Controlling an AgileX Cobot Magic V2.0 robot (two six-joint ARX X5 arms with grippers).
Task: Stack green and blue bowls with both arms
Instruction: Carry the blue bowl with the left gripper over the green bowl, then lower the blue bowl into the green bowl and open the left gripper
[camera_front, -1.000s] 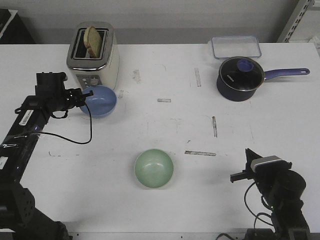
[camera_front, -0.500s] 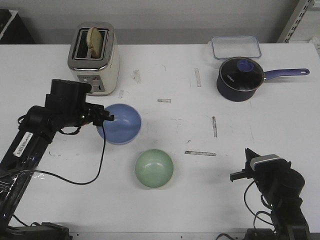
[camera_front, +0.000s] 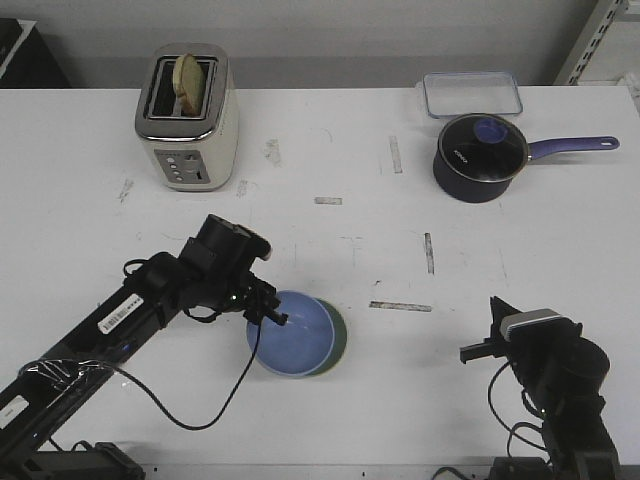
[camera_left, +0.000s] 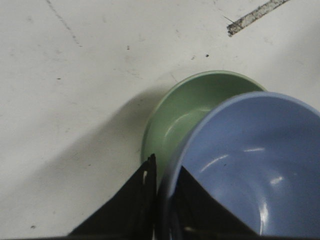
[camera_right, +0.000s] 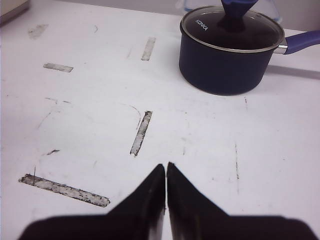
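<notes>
My left gripper (camera_front: 272, 316) is shut on the rim of the blue bowl (camera_front: 292, 334) and holds it over the green bowl (camera_front: 338, 340), which shows only as a crescent at the blue bowl's right side. In the left wrist view the blue bowl (camera_left: 250, 165) overlaps the green bowl (camera_left: 195, 110), offset to one side, with my gripper (camera_left: 165, 172) pinching the blue rim. Whether the blue bowl rests in the green one I cannot tell. My right gripper (camera_right: 166, 167) is shut and empty, low over the table at the front right (camera_front: 478, 350).
A cream toaster (camera_front: 187, 115) with toast stands at the back left. A dark navy saucepan (camera_front: 482, 155) with a purple handle and a clear lidded box (camera_front: 471, 93) stand at the back right. Tape marks (camera_front: 400, 306) dot the white table.
My left arm has carried the blue bowl from beside the toaster forward and to the right, to over the green bowl. The right arm has not moved.
</notes>
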